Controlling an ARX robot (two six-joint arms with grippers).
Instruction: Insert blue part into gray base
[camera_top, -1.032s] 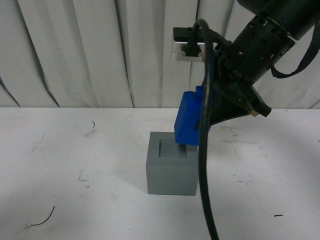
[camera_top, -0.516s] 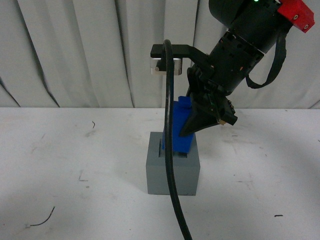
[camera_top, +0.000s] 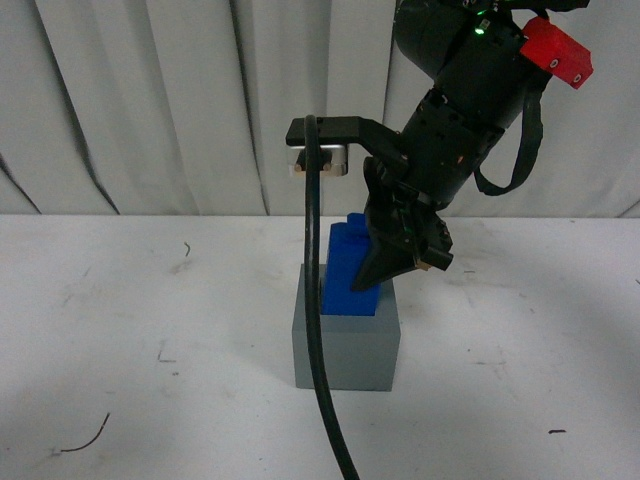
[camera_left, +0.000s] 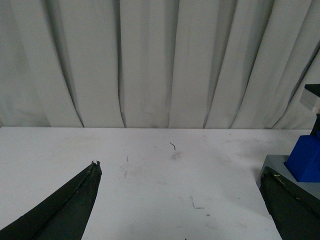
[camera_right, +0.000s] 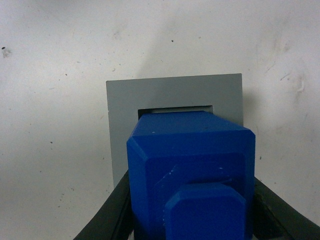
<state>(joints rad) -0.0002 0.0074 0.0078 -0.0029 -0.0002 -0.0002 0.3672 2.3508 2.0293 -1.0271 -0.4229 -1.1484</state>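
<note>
The blue part (camera_top: 348, 275) has moved down and to the left since a second ago. Its bottom now sits in the top of the gray base (camera_top: 345, 350), in the middle of the table (camera_top: 150, 300). On the left, the left claw (camera_left: 180, 170) is wide and holds nothing. On the right, the right claw (camera_top: 372, 272) squeezes the blue part's sides. The part looks hard, light and smooth, so grip its flat sides up high. I count one blue part, one gray base and two claws.

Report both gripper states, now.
Left gripper: open, empty.
Right gripper: shut on the blue part, which sits partly in the gray base.
</note>
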